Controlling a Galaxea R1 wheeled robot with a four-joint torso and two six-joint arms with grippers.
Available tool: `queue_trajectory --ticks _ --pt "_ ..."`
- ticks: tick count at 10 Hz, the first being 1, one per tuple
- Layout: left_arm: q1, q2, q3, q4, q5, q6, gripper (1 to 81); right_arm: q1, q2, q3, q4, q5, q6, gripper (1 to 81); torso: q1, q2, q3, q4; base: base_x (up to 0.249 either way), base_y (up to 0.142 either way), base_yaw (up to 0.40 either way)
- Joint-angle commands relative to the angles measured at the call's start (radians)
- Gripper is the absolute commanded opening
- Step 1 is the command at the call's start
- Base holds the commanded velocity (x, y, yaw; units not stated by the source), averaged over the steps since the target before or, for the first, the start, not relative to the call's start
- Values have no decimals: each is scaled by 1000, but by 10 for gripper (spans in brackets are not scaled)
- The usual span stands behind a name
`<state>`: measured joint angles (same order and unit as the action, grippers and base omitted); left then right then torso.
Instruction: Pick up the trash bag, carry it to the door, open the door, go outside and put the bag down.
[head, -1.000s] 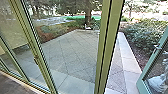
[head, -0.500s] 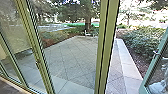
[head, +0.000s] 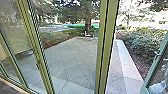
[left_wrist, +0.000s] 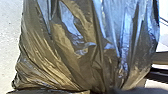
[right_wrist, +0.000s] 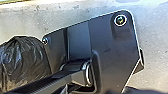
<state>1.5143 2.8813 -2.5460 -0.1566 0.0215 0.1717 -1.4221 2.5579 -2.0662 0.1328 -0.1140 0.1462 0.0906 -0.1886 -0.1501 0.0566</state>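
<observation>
some grn framing (head: 108, 50) ahead, door (head: 153, 68) open rt, bushes (head: 142, 42)

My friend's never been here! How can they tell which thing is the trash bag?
Find the robot's wide, flat, dark plate with round fittings at its corners, over pale grey ground. Beside it bulges the black plastic trash bag. Unlike the smooth, stiff plate, the bag is rounded, shiny and crinkled all over.

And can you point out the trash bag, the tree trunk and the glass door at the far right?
Plastic trash bag (left_wrist: 82, 50): left wrist view, middle of its creased side.
Tree trunk (head: 88, 24): head view, the bark below the foliage.
Glass door (head: 150, 76): head view, its green frame.
</observation>
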Motion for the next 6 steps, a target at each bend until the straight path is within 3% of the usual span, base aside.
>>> queue_trajectory --ticks 1,5,6 --pt "-35 -8 1 9 38 5 10 -19 57 -55 -67 7 -4 811 0 0 0 0 0 0 0" --pt "-48 1 0 9 12 3 10 -85 178 -171 -93 86 -2 811 0 0 0 0 0 0 0" --pt "-50 4 0 11 11 3 10 -87 208 -210 -91 88 -2 811 0 0 1 63 0 0 0"
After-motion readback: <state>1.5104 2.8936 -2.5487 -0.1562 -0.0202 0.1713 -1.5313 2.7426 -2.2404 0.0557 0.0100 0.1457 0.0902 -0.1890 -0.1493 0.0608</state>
